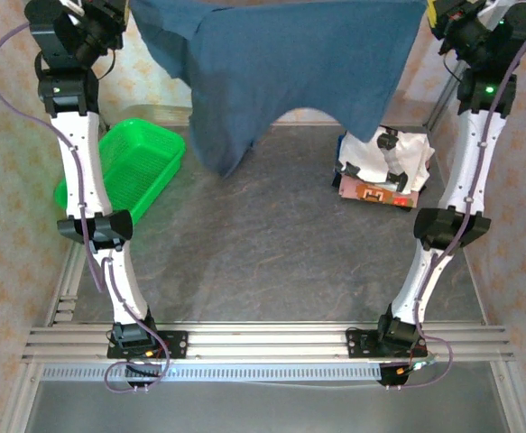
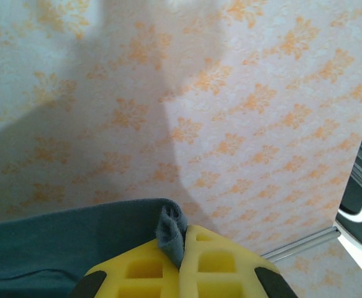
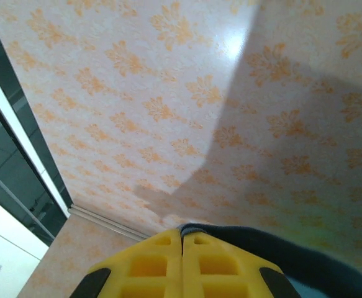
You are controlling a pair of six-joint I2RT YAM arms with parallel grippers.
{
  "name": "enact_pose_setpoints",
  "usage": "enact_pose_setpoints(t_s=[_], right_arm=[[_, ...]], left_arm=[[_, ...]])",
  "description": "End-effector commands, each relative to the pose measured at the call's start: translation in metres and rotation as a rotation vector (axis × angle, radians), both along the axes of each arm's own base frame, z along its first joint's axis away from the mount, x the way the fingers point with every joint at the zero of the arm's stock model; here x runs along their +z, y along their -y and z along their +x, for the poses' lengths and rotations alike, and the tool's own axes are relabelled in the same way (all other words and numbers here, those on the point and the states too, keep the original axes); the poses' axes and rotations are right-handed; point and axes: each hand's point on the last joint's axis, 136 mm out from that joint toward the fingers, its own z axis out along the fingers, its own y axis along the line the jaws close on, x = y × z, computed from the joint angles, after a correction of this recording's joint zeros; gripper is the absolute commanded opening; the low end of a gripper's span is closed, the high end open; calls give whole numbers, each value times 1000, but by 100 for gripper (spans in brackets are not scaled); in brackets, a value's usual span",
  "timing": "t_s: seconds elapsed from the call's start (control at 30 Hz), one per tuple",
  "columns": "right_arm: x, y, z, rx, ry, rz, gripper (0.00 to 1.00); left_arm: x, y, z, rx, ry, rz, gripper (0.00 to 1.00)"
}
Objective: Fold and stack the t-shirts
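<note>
the plain dark slate-blue cotton t-shirt (image 1: pixel 281 63) hangs spread in the air, up and to the right of the green plastic mesh basket (image 1: pixel 145 126). its lowest corner droops just right of the basket toward the grey table (image 1: pixel 263 262); whether it touches, i cannot tell. the left gripper (image 2: pixel 182 239), high above the basket, has its yellow jaws pinched tight on a bunched corner of that shirt. the right gripper (image 3: pixel 182 234), far to the right of the basket at the same height, is clamped likewise on the opposite edge. well to the right of the basket, on the table, the white t-shirt with black patches (image 1: pixel 407 153) lies folded on top of the brown-orange printed t-shirt (image 1: pixel 371 191).

i judge this the spreading step for a later shirt: lifted and stretched, not yet laid flat or folded, the others already stacked. the next move calls for both arms to lower together with the cloth taut, so it lands flat on bare table right of the basket, short of the other two shirts. uneven lowering would likely wrinkle it.
</note>
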Motion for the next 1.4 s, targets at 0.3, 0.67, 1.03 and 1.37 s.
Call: enact_pose_setpoints(t_s=[0.3, 0.67, 1.03, 1.37], right_arm=[[-178, -7, -113, 19, -535, -311, 0], [-408, -34, -262, 20, -1036, -287, 0], [-477, -31, -343, -59, -1340, -337, 0], [-495, -23, -372, -141, -1456, -360, 0]], left_arm=[[-100, 34, -107, -44, -317, 414, 0], [-359, 38, -261, -47, -899, 347, 0], [-480, 20, -374, 126, -1266, 284, 0], [-491, 3, -388, 233, -1379, 297, 0]])
